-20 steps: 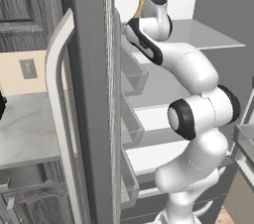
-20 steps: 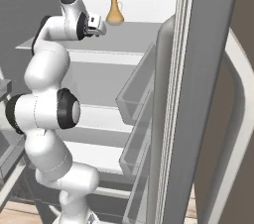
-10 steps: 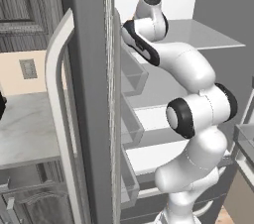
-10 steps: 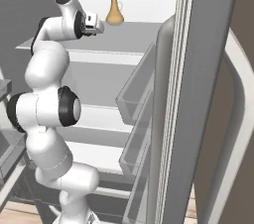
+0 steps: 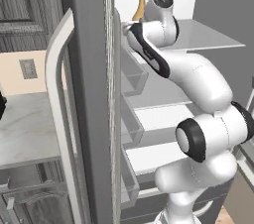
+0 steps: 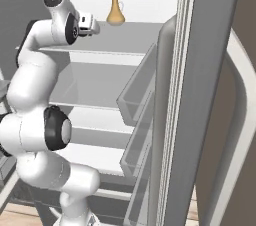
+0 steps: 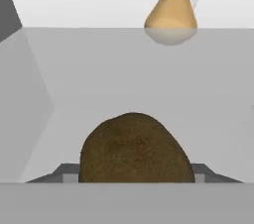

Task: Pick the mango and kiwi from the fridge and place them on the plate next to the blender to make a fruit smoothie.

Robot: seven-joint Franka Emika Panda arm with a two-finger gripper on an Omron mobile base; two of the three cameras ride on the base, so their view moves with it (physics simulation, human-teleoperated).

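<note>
No readable text, labels, brand names, numbers or signs appear anywhere: none on the fridge (image 5: 89,94), on the tan jug (image 6: 115,7) at the far end of its top shelf, or on the brown kiwi (image 7: 135,149).

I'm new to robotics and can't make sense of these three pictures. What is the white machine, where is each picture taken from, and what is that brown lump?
The white machine is a jointed robot arm with a two-finger gripper at its end, reaching into an open fridge. Two pictures come from cameras riding on its base, one behind it to the left, one to the right. The third comes from a camera on the hand, looking along the gripper. The brown lump is the kiwi, sitting close in front of that camera at the fingers; whether it is actually gripped cannot be told. On the top shelf behind it stands a tan jug with a narrow neck.
</note>
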